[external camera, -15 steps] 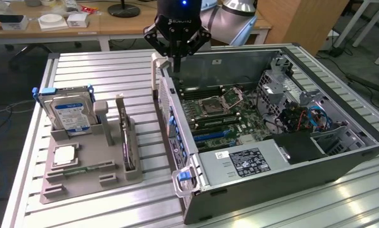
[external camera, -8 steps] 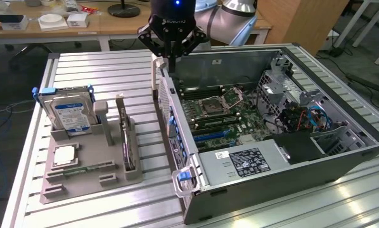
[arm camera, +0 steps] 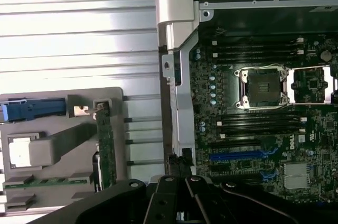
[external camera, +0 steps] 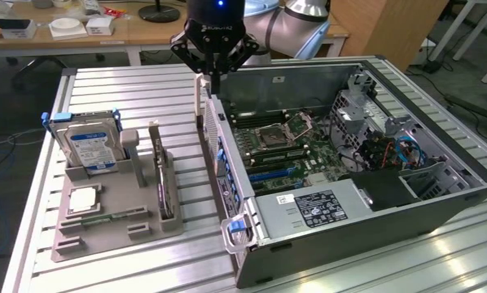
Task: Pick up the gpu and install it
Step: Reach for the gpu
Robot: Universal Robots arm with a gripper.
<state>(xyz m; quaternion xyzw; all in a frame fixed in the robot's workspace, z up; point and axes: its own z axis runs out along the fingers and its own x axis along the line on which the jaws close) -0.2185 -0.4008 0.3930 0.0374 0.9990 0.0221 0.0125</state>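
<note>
The gpu (external camera: 160,177) stands on edge in a slot of the grey holder (external camera: 105,235), a thin dark card with its bracket end up. In the wrist view the gpu (arm camera: 105,150) appears as a narrow green strip. My gripper (external camera: 213,80) hangs above the far end of the open computer case's (external camera: 325,244) left wall, fingers shut with nothing between them. It is apart from the gpu, off toward the exterior view's right and further back. The gripper (arm camera: 179,168) sits over the case edge in the wrist view.
The holder also carries a hard drive (external camera: 85,143) with blue handle, a square CPU chip (external camera: 82,199) and a memory stick (arm camera: 47,183). Inside the case lie the motherboard with its open CPU socket (arm camera: 261,87) and blue slots (external camera: 272,174). Desks stand behind the table.
</note>
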